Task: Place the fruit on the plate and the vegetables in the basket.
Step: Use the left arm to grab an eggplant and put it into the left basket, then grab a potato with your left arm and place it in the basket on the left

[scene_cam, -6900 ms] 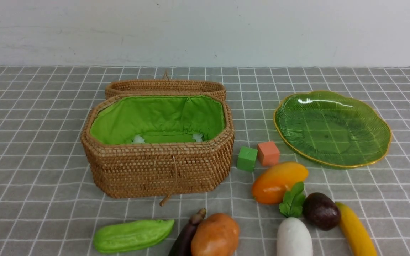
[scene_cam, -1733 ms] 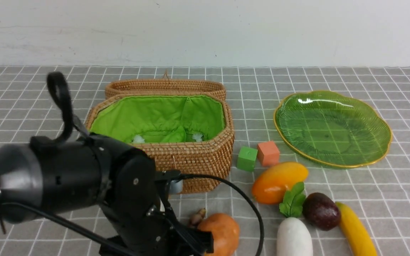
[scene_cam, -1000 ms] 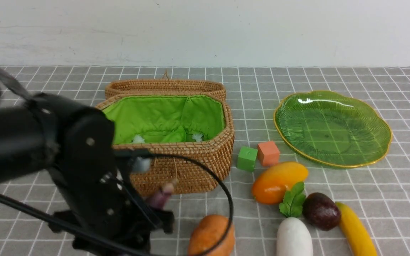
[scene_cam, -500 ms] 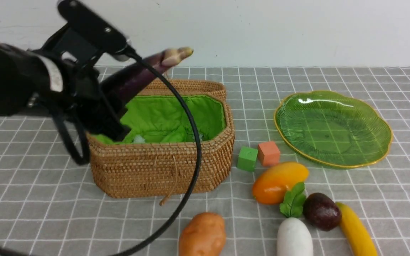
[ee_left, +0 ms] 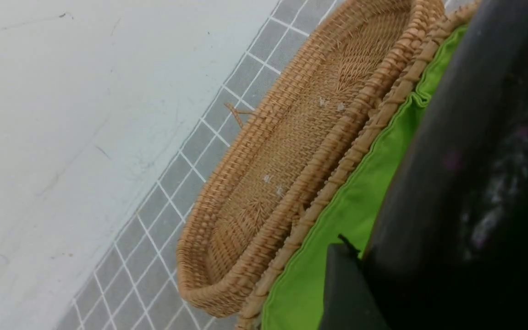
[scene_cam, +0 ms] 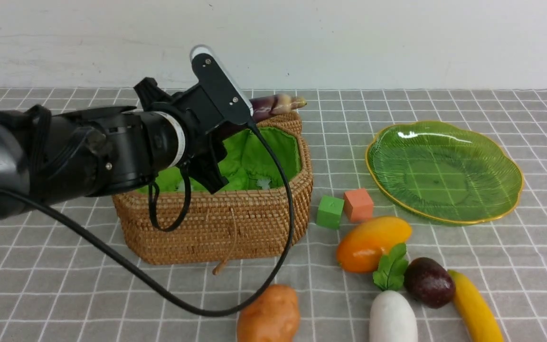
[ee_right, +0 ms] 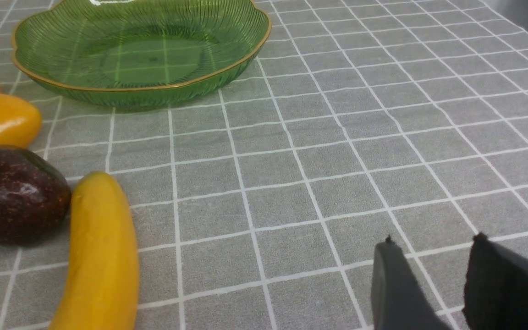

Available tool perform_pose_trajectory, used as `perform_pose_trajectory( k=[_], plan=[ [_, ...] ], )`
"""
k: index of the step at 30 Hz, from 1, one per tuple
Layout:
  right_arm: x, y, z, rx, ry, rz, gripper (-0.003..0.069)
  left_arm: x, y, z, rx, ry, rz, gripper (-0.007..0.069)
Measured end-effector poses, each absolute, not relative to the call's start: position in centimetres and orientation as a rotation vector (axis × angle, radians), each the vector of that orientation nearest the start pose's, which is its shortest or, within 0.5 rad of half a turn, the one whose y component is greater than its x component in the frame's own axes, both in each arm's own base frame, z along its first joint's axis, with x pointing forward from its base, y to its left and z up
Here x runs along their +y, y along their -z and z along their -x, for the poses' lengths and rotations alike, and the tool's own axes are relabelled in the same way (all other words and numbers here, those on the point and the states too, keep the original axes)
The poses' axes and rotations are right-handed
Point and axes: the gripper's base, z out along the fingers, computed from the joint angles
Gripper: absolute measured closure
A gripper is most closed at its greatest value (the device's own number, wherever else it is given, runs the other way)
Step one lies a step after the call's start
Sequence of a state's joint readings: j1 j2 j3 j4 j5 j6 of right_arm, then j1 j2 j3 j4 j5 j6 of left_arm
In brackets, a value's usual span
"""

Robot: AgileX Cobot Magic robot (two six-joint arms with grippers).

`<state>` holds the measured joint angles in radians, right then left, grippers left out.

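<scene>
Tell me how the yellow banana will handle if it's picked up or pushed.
The banana looks smooth and glossy, so it may slip in a pinch. Long and curved, it would probably pivot rather than roll. It touches the maroon fruit, likely nudging it.

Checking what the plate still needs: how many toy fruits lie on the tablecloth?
3: the orange-yellow oval mango near the green glass plate, the dark maroon round fruit nearer the camera, the curved yellow banana right of it. None looks hidden.

Bright even light, soft shadows, glare on the plate [scene_cam: 444, 176]
</scene>
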<state>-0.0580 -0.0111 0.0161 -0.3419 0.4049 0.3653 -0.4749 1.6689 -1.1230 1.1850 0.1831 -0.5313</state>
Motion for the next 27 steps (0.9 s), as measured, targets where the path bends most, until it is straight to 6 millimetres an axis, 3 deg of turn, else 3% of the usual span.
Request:
perform_pose_trajectory(
  k=[7,11,14,19,22,24,25,27],
  plan=[
    [-1.5,-17.4,-5.1,1.862,0.130,-0.191,0.0417,-15.1,-25.8,-34.6,1.966,-0.288,-0.833,0.0080],
    [-1.5,-17.4,-5.1,1.862,0.130,-0.191,0.0417,-14.9,-26.0,-34.5,1.981,-0.274,-0.783,0.0043],
    [-1.5,-17.4,-5.1,1.862,0.130,-0.191,0.0417,-14.6,-26.7,-34.2,1.981,-0.282,-0.749,0.0041],
    [-1.5,-17.4,-5.1,1.862,0.130,-0.191,0.0417,-12.5,-29.8,-32.7,2.016,-0.373,-0.570,0.0040],
    [-1.5,-17.4,-5.1,1.862,0.130,-0.191,0.0417,-9.1,-32.1,-29.9,2.155,-0.535,-0.254,0.0043],
    [-1.5,-17.4,-5.1,1.862,0.130,-0.191,0.0417,-7.4,-32.5,-28.2,2.258,-0.614,-0.046,0.0049],
    [-1.5,-17.4,-5.1,1.862,0.130,-0.191,0.0417,-7.3,-32.5,-28.0,2.278,-0.611,-0.017,0.0051],
    [-1.5,-17.4,-5.1,1.862,0.130,-0.191,0.0417,-6.5,-32.0,-25.9,2.435,-0.605,0.227,0.0073]
  ],
)
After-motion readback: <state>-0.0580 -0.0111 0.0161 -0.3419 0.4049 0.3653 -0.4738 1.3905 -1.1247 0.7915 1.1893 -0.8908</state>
